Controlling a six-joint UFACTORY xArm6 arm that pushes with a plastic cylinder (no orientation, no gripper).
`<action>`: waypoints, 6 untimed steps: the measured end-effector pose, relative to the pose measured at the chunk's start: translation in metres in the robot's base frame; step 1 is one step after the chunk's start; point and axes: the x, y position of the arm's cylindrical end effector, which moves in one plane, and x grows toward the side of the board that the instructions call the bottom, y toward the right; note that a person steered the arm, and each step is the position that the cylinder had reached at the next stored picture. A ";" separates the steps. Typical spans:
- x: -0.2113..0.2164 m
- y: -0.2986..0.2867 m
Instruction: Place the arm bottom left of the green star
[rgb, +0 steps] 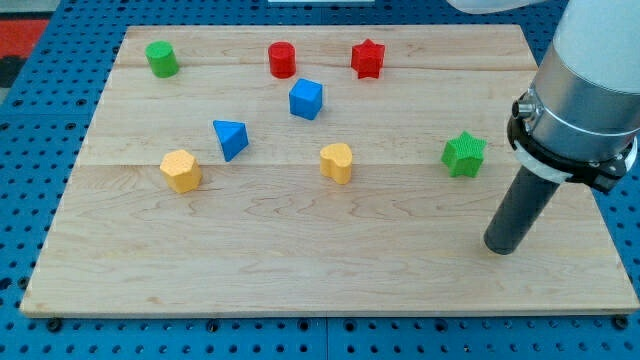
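The green star (464, 154) lies on the wooden board (300, 260) at the view's right, about mid-height. My tip (501, 248) rests on the board below the star and a little to its right, about a block's width or more apart from it. The dark rod rises from the tip up and to the right into the grey arm body.
A green cylinder (161, 58), a red cylinder (282, 59) and a red star (368, 58) stand along the top. A blue cube (306, 99), a blue triangular block (231, 138), a yellow hexagonal block (181, 170) and a yellow heart-like block (337, 162) lie mid-board.
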 end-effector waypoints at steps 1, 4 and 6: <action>0.000 -0.001; -0.078 -0.057; -0.116 -0.096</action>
